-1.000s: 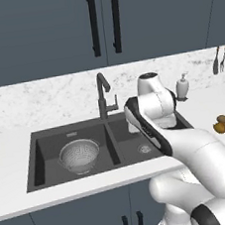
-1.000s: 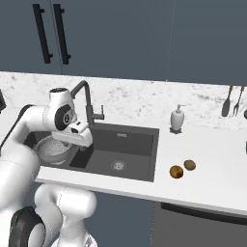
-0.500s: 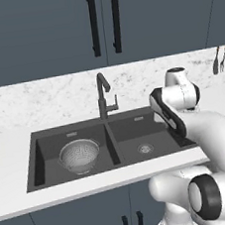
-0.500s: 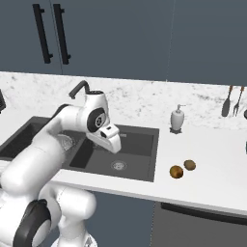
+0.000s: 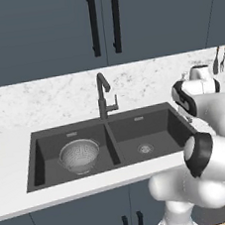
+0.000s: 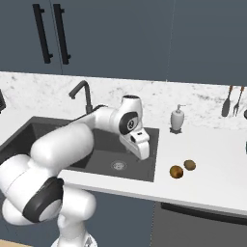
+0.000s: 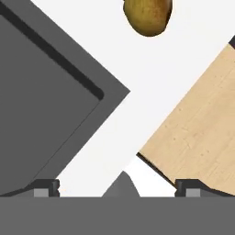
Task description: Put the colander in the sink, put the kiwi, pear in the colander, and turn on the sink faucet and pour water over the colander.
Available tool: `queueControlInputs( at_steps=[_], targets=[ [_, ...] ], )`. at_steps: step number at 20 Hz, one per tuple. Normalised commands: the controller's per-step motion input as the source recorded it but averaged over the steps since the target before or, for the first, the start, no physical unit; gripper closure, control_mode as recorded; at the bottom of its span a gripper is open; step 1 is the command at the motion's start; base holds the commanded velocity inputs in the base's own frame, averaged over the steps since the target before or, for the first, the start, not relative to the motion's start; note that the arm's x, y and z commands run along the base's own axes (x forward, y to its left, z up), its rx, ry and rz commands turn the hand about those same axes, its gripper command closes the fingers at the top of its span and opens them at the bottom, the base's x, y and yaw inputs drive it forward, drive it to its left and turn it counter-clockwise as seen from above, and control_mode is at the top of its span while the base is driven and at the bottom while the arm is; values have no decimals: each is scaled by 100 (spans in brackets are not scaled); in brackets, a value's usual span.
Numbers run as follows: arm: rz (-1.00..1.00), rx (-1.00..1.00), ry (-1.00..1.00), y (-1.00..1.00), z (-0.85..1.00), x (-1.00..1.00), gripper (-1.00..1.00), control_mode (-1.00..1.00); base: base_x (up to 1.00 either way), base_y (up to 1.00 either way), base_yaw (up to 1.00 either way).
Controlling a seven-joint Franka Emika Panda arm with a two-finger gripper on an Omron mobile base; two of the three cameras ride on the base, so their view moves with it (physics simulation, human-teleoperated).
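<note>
So the colander [image 5: 79,156] is sitting in the left basin of the sink [image 6: 144,166], upright, nothing in it yet. The two fruits are on the white counter [image 6: 212,164] to the right of the sink, near each other: the pear [image 6: 176,172] closer to the front edge, the kiwi [image 6: 190,165] just behind and to the right of it.

I reckon both are light, small and rounded, so they'll want to roll or squirt out if I pinch off-centre. The pear looks smooth-skinned and probably a bit soft, so I'd go across its fat lower half, not the narrow top, and squeeze gently. Same for the kiwi: across the short axis at the middle.

My arm is bent over the right basin, with my gripper [image 6: 140,145] pointing down over the sink's right edge, fingers spread wide and carrying nothing. My hand camera shows the sink's corner and the pear up at the top, so I'm not over it yet.
</note>
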Motion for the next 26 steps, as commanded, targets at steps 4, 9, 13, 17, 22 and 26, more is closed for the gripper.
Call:
queueControlInputs(
  at_steps=[4, 9, 13, 17, 22, 26],
  targets=[
    [-15, 0, 0, -100, -17, 0, -100, -100, 0, 0, 0],
    [-8, -4, 0, -83, -13, 0, -100, -100, 0, 0, 0],
    [-4, -5, 0, -54, -14, 2, -100, -100, 0, 0, 0],
    [0, -4, 0, -29, -23, 4, -100, -100, 0, 0, 0],
    [0, -3, -1, -19, -33, 0, -100, -100, 0, 0, 0],
    [0, -2, -4, -14, -35, 0, -100, -100, 0, 0, 0]
  ],
)
